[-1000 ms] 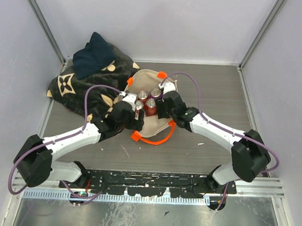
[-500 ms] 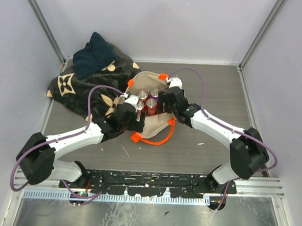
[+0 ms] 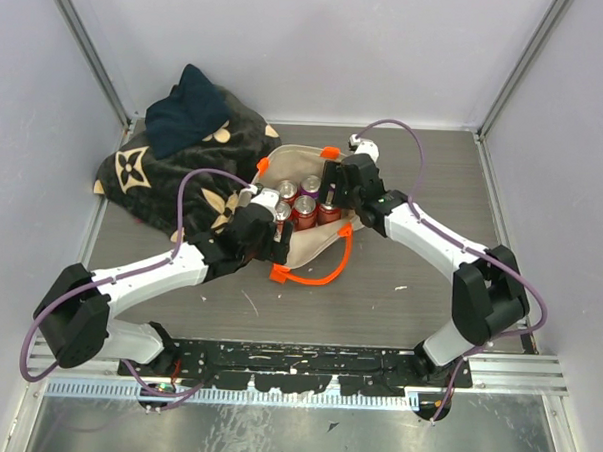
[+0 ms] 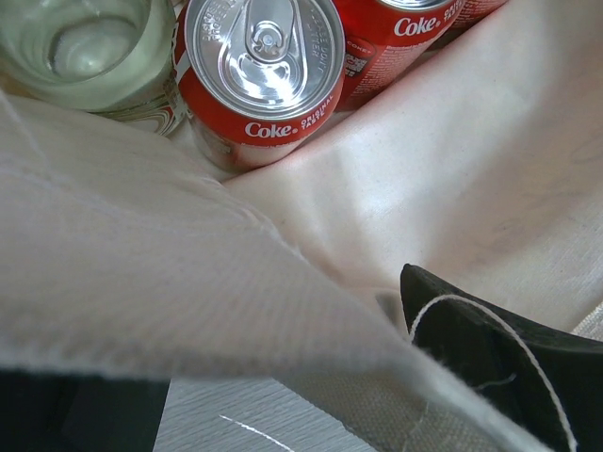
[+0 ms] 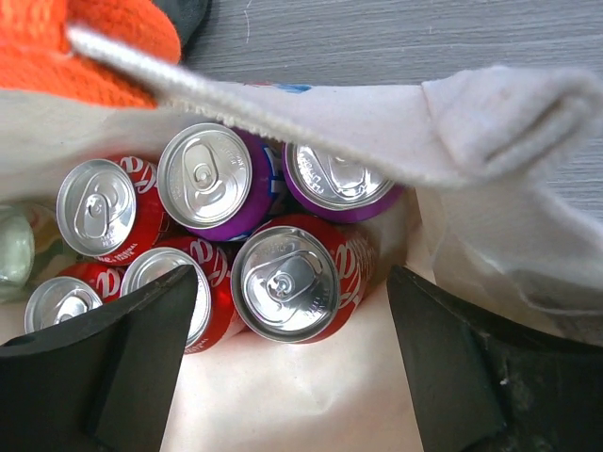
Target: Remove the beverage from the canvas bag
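Observation:
The cream canvas bag [image 3: 306,248] with orange handles [image 3: 319,279] stands open mid-table. Several cans stand inside it, red Coke cans [image 3: 303,210] and purple ones. My left gripper [image 3: 270,235] is open at the bag's near-left rim; in the left wrist view the canvas [image 4: 188,282] runs between the fingers [image 4: 490,367], with a Coke can [image 4: 259,66] and a clear bottle [image 4: 89,47] beyond. My right gripper [image 3: 333,192] is open over the bag's right side. In the right wrist view its fingers [image 5: 104,367] straddle a red Coke can [image 5: 287,282] without touching it; purple cans [image 5: 212,179] stand behind.
A dark patterned blanket [image 3: 159,175] with a navy cloth [image 3: 186,111] on top lies at the back left, touching the bag. Grey walls enclose the table on three sides. An orange tab [image 5: 94,47] of the bag hangs at the right wrist view's top left.
My right gripper has moved away from me and to the right, over the bag's far-right part. The bag mouth has widened and the orange handle shifted right. My left gripper has hardly moved.

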You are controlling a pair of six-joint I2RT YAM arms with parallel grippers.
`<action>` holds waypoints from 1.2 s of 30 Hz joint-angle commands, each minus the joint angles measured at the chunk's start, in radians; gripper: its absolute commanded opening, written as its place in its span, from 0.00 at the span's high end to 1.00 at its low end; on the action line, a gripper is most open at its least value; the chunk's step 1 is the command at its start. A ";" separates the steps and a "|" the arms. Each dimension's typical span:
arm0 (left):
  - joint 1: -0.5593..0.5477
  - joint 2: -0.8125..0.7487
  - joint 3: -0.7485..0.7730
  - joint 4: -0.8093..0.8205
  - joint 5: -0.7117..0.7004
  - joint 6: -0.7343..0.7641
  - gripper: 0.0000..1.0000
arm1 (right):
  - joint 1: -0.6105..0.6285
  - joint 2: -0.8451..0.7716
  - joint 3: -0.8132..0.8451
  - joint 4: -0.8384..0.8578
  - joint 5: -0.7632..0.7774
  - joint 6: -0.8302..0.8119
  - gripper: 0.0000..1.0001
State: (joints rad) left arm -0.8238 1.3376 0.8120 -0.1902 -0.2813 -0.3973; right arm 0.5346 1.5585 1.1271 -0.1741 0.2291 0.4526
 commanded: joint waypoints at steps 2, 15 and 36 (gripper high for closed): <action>-0.003 0.023 0.015 -0.079 -0.046 0.025 0.02 | -0.027 0.023 0.038 -0.057 0.048 0.041 0.12; -0.005 0.076 0.036 -0.077 -0.028 0.046 0.02 | -0.028 0.095 0.010 -0.030 0.048 0.051 0.14; -0.005 0.128 0.086 -0.089 -0.038 0.070 0.02 | -0.022 0.221 0.014 -0.169 0.099 0.023 0.21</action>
State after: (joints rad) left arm -0.8379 1.4380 0.8932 -0.2276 -0.2783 -0.3519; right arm 0.5369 1.6966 1.1610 -0.1661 0.2787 0.4820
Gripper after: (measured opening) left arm 0.979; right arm 0.792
